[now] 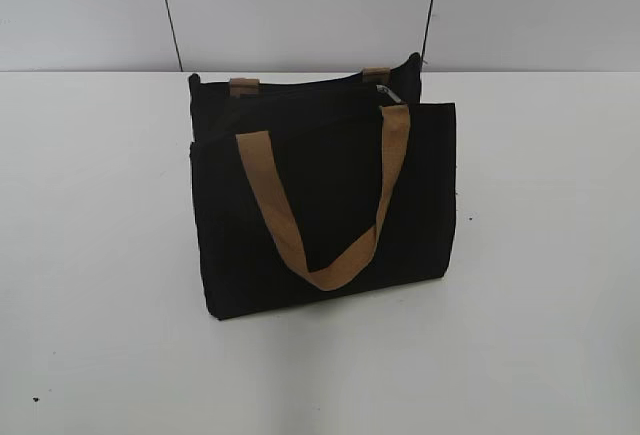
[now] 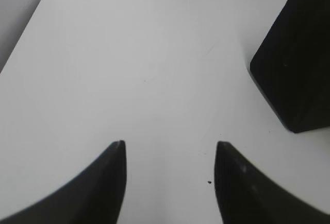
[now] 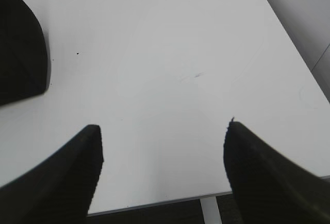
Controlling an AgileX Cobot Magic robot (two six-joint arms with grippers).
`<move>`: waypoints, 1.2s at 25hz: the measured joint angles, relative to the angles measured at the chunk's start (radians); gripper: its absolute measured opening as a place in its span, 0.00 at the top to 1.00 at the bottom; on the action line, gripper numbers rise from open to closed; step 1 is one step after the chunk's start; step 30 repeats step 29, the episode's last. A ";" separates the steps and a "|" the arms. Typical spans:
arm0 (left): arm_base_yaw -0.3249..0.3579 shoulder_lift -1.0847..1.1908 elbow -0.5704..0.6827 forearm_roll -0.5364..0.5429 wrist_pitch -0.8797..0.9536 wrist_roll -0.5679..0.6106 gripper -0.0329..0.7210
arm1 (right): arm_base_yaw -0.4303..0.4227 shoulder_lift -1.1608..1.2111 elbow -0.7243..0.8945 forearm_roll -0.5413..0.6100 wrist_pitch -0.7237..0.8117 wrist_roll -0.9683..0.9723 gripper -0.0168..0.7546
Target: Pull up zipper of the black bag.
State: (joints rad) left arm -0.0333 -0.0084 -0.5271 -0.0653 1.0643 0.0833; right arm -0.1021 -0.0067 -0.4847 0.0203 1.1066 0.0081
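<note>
The black bag [image 1: 325, 205] stands upright in the middle of the white table, with a tan strap handle [image 1: 325, 210] hanging down its front. The zipper runs along its top edge, with the small silvery pull tab [image 1: 389, 94] near the right end. A corner of the bag shows in the left wrist view [image 2: 296, 69] and in the right wrist view [image 3: 20, 54]. My left gripper [image 2: 170, 144] is open and empty over bare table left of the bag. My right gripper [image 3: 162, 126] is open and empty near the table's front edge, right of the bag. Neither gripper shows in the exterior view.
The white table [image 1: 100, 255] spreads wide on both sides of the bag. A grey panelled wall [image 1: 300, 5] rises behind it. The table's front edge and a white leg [image 3: 209, 208] show in the right wrist view.
</note>
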 joint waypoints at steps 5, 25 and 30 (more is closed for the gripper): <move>0.000 0.000 0.000 0.000 0.000 0.000 0.43 | 0.000 0.000 0.000 0.000 0.000 0.000 0.25; 0.000 0.000 0.000 0.000 0.000 0.000 0.59 | 0.000 0.000 0.000 0.000 0.000 0.000 0.25; 0.000 0.000 0.000 0.000 0.000 0.000 0.63 | 0.000 0.000 0.000 0.000 0.000 0.000 0.25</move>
